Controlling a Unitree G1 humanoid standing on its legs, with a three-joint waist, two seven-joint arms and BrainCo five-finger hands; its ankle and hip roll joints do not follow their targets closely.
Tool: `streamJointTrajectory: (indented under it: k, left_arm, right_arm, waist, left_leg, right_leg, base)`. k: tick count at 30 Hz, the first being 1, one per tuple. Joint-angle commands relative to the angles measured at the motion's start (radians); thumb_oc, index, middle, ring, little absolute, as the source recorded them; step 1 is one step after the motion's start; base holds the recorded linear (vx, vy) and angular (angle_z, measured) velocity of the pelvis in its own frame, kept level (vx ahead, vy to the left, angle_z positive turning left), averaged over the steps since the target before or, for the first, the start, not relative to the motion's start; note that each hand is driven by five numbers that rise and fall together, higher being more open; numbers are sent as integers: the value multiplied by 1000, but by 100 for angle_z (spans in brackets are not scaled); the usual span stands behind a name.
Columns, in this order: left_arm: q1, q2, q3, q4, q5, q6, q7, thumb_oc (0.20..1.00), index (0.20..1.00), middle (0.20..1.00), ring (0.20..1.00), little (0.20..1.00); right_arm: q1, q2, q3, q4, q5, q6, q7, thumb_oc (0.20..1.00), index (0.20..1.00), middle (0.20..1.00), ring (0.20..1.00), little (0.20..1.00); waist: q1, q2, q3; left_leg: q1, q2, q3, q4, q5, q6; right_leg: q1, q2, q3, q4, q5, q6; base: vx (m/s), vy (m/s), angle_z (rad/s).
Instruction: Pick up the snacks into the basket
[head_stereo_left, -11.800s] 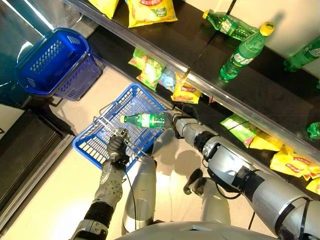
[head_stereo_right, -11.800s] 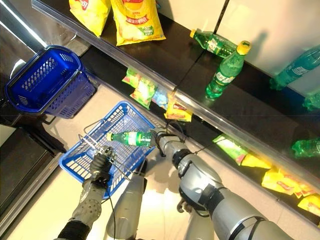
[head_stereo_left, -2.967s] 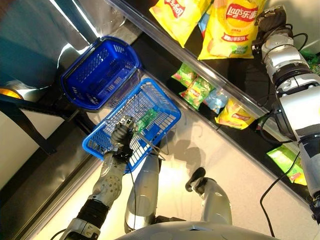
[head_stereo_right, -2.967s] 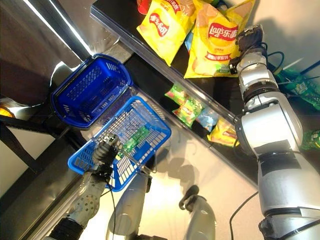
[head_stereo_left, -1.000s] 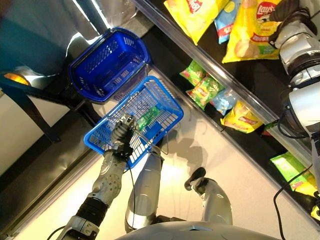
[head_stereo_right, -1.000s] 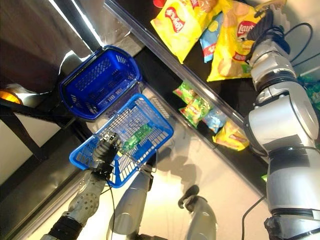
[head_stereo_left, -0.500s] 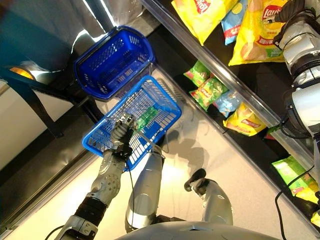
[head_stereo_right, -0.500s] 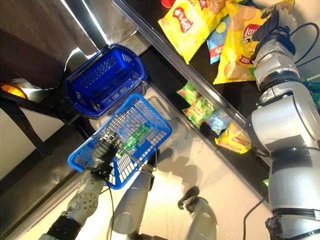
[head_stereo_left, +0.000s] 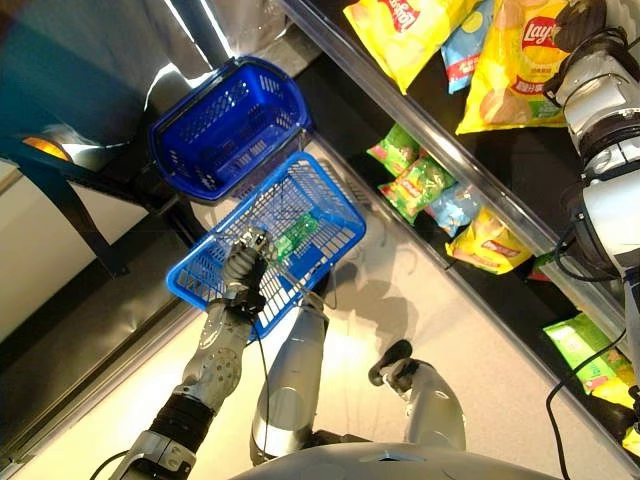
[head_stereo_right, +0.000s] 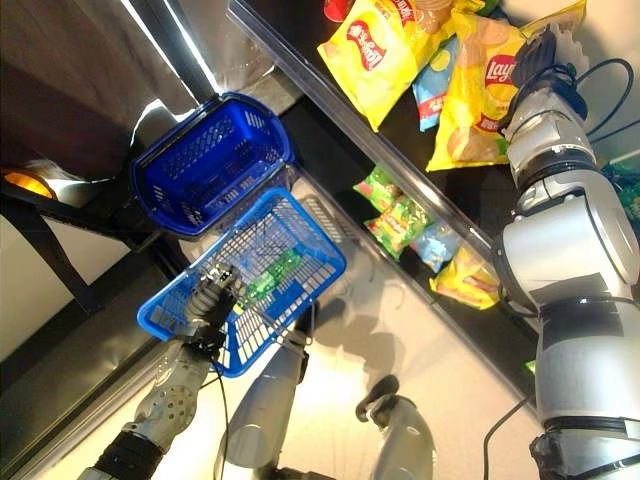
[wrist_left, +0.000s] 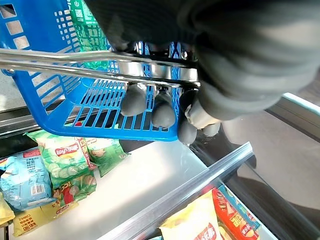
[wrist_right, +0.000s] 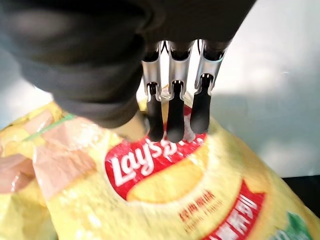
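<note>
My left hand is shut on the metal handle of a light blue basket, which hangs low beside the shelves. A green bottle lies inside the basket. My right hand is raised to the upper shelf. Its fingers are closing on the top edge of a big yellow chip bag, which leans there among other bags.
A darker blue basket sits on a black stand behind the held one. Another yellow chip bag and a light blue bag lie on the upper shelf. Small green packs and a yellow pack lie on the lower shelf.
Early on my right hand held the green bottle over the basket; the bottle now lies inside. The hand has since risen to the yellow chip bag. Over the last second the camera shifted and the right hand moved, its fingers closing.
</note>
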Motion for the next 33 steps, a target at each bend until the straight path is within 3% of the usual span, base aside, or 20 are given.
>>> streamJointTrajectory:
  k: [1, 14, 19, 20, 21, 29, 30, 31, 32, 33]
  left_arm:
    - [-44, 10, 12, -178, 46, -80, -91, 200, 200, 200, 200, 200]
    - [-48, -14, 31, -149, 43, -83, -82, 200, 200, 200, 200, 200]
    - [-49, -15, 31, -149, 46, -86, -71, 200, 200, 200, 200, 200]
    - [-49, -15, 31, -149, 46, -86, -71, 200, 200, 200, 200, 200]
    - [-52, -15, 32, -150, 53, -92, -63, 200, 200, 200, 200, 200]
    - [-56, -22, 39, -149, 66, -109, -35, 200, 200, 200, 200, 200]
    - [-58, -24, 40, -149, 65, -114, -30, 200, 200, 200, 200, 200]
    - [-56, -24, 40, -149, 65, -114, -30, 200, 200, 200, 200, 200]
    - [-62, -22, 37, -152, 64, -118, -24, 200, 200, 200, 200, 200]
    - [-61, -22, 38, -151, 64, -118, -23, 200, 200, 200, 200, 200]
  right_arm:
    - [15, 8, 39, -51, 16, -34, -7, 200, 200, 200, 200, 200]
    - [129, 111, -49, -55, 101, -60, 44, 200, 200, 200, 200, 200]
    - [140, 141, -71, -68, 99, -67, 4, 206, 206, 206, 206, 206]
    - [141, 142, -71, -68, 99, -67, 4, 297, 297, 297, 297, 297]
    - [144, 143, -80, -89, 96, -73, -29, 1000, 1000, 1000, 1000, 1000]
    - [164, 142, -116, -161, 75, -82, -123, 1000, 1000, 1000, 1000, 1000]
    - [166, 141, -128, -169, 67, -78, -145, 1000, 1000, 1000, 1000, 1000]
    - [168, 143, -128, -169, 67, -78, -144, 1000, 1000, 1000, 1000, 1000]
    - [172, 142, -139, -172, 61, -73, -157, 1000, 1000, 1000, 1000, 1000]
    - [173, 144, -139, -172, 61, -72, -157, 1000, 1000, 1000, 1000, 1000]
  waist:
    - [-9, 23, -75]
    - [-42, 14, -73]
    - [-55, 14, -70]
    - [-55, 13, -70]
    - [-62, 15, -69]
    - [-74, 19, -67]
    - [-76, 23, -67]
    - [-75, 21, -68]
    - [-76, 26, -67]
    - [-75, 24, -68]
  left_leg:
    - [-13, -15, 49, 113, -153, 61]
    - [5, -9, 68, 131, -174, 69]
    - [14, -4, 82, 137, -182, 74]
    - [14, -4, 82, 137, -182, 74]
    - [19, -4, 86, 133, -183, 75]
    - [21, -3, 96, 138, -190, 77]
    - [9, -5, 100, 129, -159, 85]
    - [19, -5, 96, 141, -191, 78]
    - [7, -6, 99, 131, -160, 85]
    - [16, -5, 94, 142, -190, 78]
  right_leg:
    - [-34, 17, 38, -27, 173, 62]
    - [-20, 17, 59, -37, 183, 60]
    - [-18, 18, 72, -41, 188, 61]
    - [-18, 18, 72, -41, 188, 61]
    - [-20, 18, 79, -45, 192, 62]
    - [-21, 18, 84, -39, 185, 61]
    - [-29, 16, 72, -51, 208, 48]
    - [-23, 17, 83, -38, 184, 61]
    - [-30, 15, 71, -52, 208, 48]
    - [-24, 17, 82, -40, 186, 61]
  base:
    - [0, 0, 0]
    - [1, 19, -6]
    - [13, 31, -11]
    - [13, 39, -20]
    - [12, 31, -19]
    - [5, 20, -9]
    - [0, 0, 0]
    - [-55, 27, -3]
    - [83, -17, -3]
    - [-54, 15, -4]
